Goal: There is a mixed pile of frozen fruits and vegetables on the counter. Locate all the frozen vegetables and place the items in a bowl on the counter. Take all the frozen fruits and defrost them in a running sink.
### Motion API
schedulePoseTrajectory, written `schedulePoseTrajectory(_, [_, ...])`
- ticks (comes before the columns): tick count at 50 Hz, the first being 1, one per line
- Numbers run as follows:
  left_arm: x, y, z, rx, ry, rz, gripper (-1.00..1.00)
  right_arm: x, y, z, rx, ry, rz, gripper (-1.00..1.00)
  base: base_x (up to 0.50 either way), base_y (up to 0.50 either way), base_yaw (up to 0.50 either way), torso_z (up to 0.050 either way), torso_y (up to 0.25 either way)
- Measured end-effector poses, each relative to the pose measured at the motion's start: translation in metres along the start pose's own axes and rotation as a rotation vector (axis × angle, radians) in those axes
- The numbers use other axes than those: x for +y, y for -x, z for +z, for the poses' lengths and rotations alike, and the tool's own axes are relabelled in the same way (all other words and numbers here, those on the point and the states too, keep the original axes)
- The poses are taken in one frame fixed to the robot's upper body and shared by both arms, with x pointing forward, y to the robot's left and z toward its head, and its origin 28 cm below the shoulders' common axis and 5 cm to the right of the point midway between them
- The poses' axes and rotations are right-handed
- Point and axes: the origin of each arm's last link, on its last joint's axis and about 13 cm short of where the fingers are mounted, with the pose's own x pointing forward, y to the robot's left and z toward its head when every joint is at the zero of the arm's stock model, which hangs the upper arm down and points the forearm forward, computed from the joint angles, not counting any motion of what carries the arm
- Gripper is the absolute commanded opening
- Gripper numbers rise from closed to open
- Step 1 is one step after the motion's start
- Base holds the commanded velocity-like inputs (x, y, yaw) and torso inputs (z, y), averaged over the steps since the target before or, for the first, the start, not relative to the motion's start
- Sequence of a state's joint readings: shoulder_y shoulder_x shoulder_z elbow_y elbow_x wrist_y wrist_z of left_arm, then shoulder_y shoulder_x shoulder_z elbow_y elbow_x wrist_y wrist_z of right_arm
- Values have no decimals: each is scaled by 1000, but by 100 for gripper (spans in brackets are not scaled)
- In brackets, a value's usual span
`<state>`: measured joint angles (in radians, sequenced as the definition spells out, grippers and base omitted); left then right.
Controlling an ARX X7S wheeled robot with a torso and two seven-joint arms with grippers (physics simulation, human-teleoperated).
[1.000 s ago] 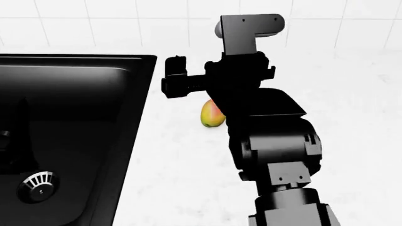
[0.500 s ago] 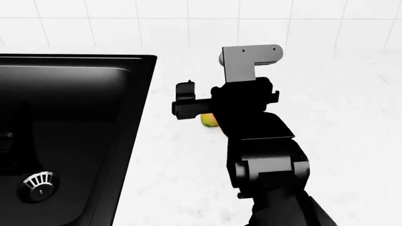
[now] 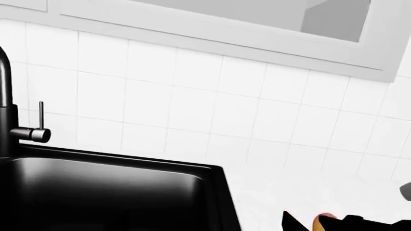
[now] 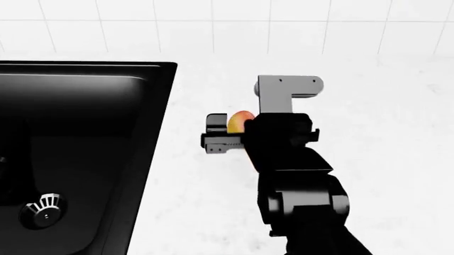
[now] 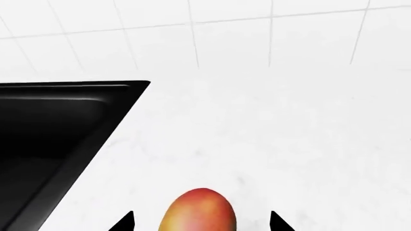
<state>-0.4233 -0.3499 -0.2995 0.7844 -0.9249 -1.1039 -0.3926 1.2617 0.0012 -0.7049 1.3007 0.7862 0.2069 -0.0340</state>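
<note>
The frozen fruit in view is a small red-orange and yellow mango (image 5: 198, 211), lying on the white counter (image 5: 289, 144) right of the black sink (image 4: 78, 133). My right gripper (image 5: 201, 224) is open and straddles it, one black fingertip (image 5: 125, 222) on each side with a gap to the fruit. From the head, the right gripper (image 4: 216, 134) covers most of the mango (image 4: 239, 120). In the left wrist view a sliver of the mango (image 3: 321, 222) shows beside the sink (image 3: 109, 192). My left gripper is over the sink, at the left edge of the head view. The frozen vegetables and the bowl are out of view.
A tall black faucet (image 3: 5, 96) with a thin lever (image 3: 41, 118) stands behind the sink. A silver drain strainer (image 4: 42, 207) sits in the basin. A white tiled wall (image 4: 234, 32) backs the counter. No water shows.
My right arm has come down and drawn nearer over the mango; the fruit now lies between the open fingers. The mango itself has stayed in place.
</note>
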Motion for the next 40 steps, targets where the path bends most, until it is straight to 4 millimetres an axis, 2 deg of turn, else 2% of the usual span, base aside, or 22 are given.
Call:
schedulePoseTrajectory(10, [-3, -3, 1, -10, -8, -2, 100, 1, 0, -2, 16, -9, 3, 100, 0, 0, 0, 0, 0])
schedulePoseTrajectory(39, [-5, -3, -2, -16, -10, -20, 100, 5, 0, 3, 4, 47, 24, 100, 0, 0, 0, 0, -85])
schedulePoseTrajectory(40, [-5, -3, -2, -16, -9, -19, 100, 5, -1, 3, 2, 47, 25, -100, 0, 0, 0, 0, 0])
